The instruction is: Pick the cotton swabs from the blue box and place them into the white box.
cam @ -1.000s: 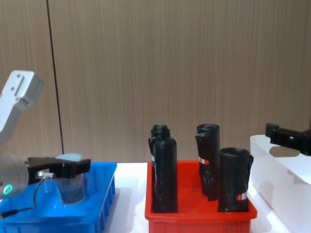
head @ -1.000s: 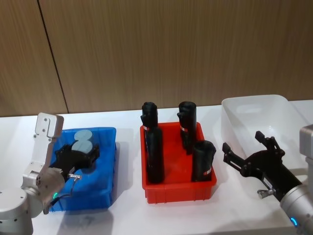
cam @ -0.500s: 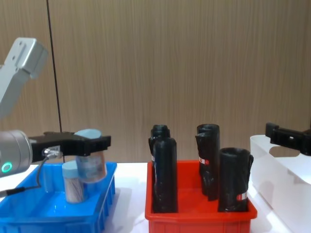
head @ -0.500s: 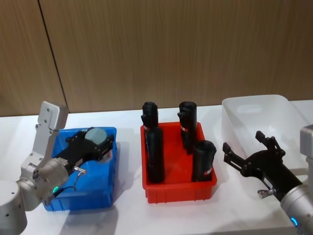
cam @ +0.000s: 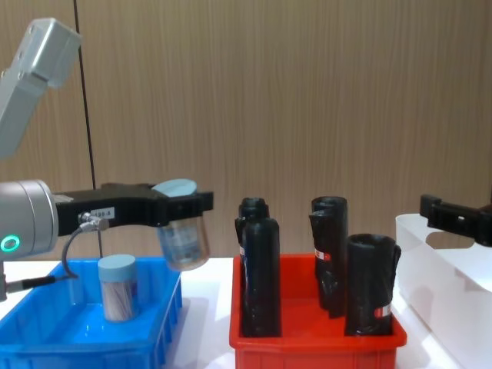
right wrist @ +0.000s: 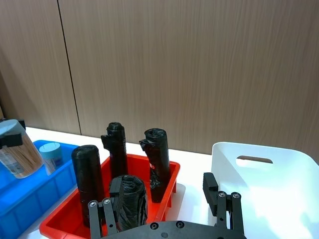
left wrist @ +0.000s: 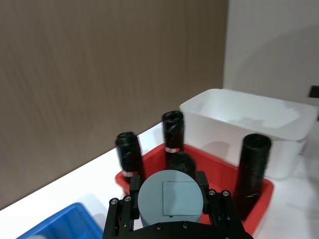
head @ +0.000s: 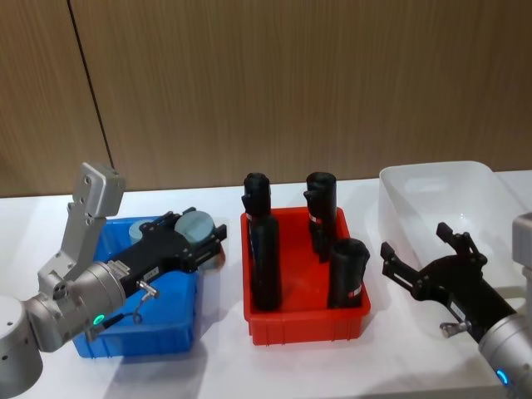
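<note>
Carrying a tub of cotton swabs (cam: 184,244) to the white box (head: 399,208)
The left hand (head: 204,243) pinches the tub in the air just left of the red bin (head: 299,320); next it should cross over that bin. The right hand (head: 413,238), right of the bin, is spread.

Holds one tub of cotton swabs (left wrist: 172,200) in left gripper (left wrist: 169,189), red bin (left wrist: 223,172) of black rolls (left wrist: 255,164) ahead, white box (left wrist: 249,117) beyond.

Silver-grey rounded arms (head: 58,312) end in black grippers. The left gripper (head: 199,235) has small screws (left wrist: 114,201), a thin looping cable (cam: 68,257) and a green ring light (cam: 9,244). The right gripper (head: 413,239) is black too.
</note>
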`<act>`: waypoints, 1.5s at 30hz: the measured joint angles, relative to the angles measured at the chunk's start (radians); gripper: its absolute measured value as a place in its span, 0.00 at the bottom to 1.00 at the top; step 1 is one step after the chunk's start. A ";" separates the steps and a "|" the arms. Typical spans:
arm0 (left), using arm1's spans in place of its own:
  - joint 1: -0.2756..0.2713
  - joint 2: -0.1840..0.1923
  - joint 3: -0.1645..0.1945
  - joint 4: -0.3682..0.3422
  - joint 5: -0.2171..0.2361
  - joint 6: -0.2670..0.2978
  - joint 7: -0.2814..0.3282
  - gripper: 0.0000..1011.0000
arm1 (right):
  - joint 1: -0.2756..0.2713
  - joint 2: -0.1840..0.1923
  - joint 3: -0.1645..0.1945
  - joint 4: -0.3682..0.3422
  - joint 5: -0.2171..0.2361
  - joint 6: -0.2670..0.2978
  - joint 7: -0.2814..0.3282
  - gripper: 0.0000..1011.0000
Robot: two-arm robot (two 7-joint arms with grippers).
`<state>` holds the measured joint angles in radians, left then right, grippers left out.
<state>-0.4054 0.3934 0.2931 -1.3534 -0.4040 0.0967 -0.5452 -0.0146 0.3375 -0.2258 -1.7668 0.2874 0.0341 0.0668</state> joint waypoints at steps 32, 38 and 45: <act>-0.052 -0.024 0.036 0.075 -0.159 -0.043 -0.444 0.66 | 0.000 0.000 0.000 0.000 0.000 0.000 0.000 0.99; -0.061 -0.029 0.043 0.091 -0.167 -0.044 -0.474 0.66 | 0.000 0.000 0.000 0.000 0.000 0.000 0.000 0.99; -0.067 -0.032 0.048 0.101 -0.173 -0.045 -0.492 0.66 | 0.000 0.000 0.000 0.000 0.000 0.000 0.000 0.99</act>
<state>-0.4720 0.3612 0.3415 -1.2526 -0.5767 0.0513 -1.0372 -0.0147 0.3374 -0.2257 -1.7667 0.2874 0.0340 0.0668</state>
